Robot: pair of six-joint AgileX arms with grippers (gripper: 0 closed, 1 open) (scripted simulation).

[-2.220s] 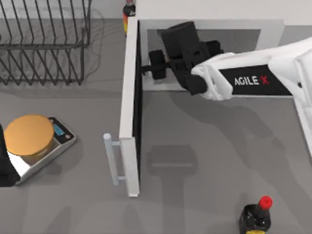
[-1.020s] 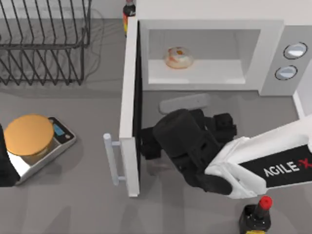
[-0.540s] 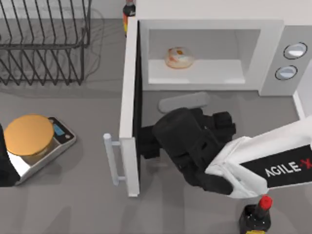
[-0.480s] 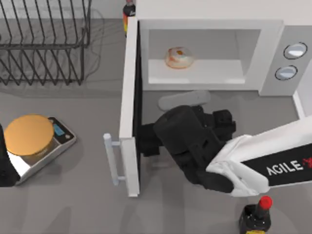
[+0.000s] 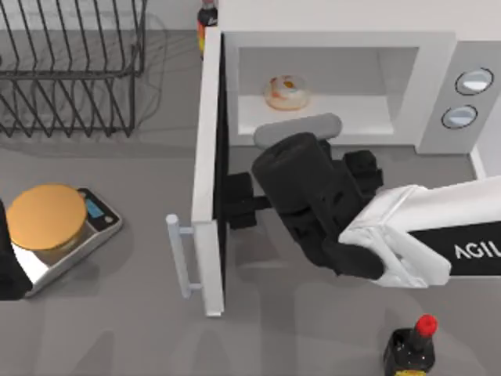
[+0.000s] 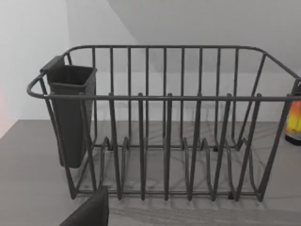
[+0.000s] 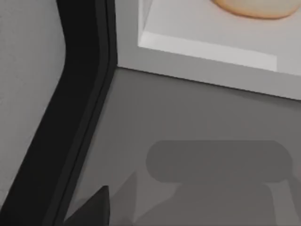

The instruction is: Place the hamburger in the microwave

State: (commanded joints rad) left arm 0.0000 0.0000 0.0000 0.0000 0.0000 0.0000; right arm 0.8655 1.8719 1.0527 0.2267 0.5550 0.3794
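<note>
The hamburger point(image 5: 286, 92) sits on the floor of the microwave point(image 5: 337, 43) cavity, toward its left half, at about twelve o'clock from the right pincer point(image 5: 239, 205). That pincer is on the bench point(image 5: 117, 313) outside the cavity, just beside the inner face of the open door point(image 5: 208, 180), which stands swung out toward six o'clock. The pincer holds nothing; whether its fingers are spread or closed cannot be told, since the wrist body hides them from above. The right wrist view looks along the dark door edge point(image 7: 80, 108) to the cavity sill, with the bun's underside point(image 7: 256, 7) at the frame's edge.

The placing looks done, so the step in hand is probably clearing out or shutting the door. To do it well, the arm should keep its bulk away from the sill and push the door's outer face near the handle point(image 5: 178, 254) end, sweeping toward three o'clock in an arc that follows the hinge. A red-capped bottle point(image 5: 412, 348) stands at five o'clock and should be avoided. The left arm is parked at nine o'clock, near the scale point(image 5: 59, 231), its camera facing the dish rack point(image 6: 164, 122).
</note>
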